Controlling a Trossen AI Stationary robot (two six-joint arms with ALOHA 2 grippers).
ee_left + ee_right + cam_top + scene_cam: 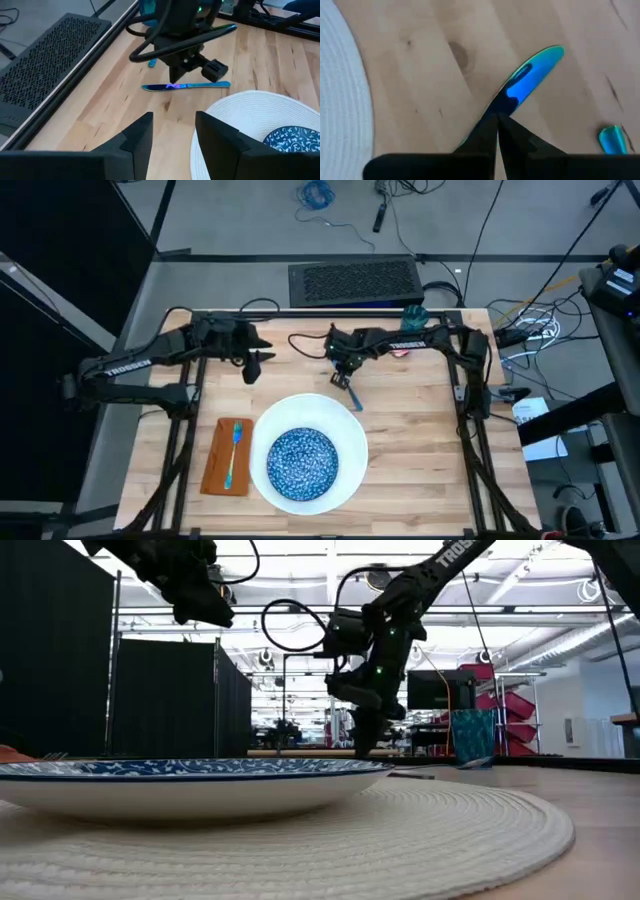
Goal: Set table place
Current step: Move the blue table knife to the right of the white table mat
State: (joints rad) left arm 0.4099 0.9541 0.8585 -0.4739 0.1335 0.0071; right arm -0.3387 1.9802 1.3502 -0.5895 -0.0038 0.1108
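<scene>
The table (420, 430) carries 1 white woven round mat (350, 442) near its front edge, with 1 blue speckled bowl (302, 463) lying in its middle. Just beside the mat lies 1 orange napkin (217, 460), and 1 light-blue fork (234, 448) rests along it. The right hand (343, 374) is down at the table just behind the mat, its fingers (512, 135) pinched narrow on 1 blue knife (532, 75), whose blade lies flat on the wood. A 2nd blue utensil (612, 139) shows near it, only partly in view. 1 teal cup (472, 737) stands at the far edge. The left hand (252, 368) hangs above the table with its fingers moderately apart, holding nothing.
</scene>
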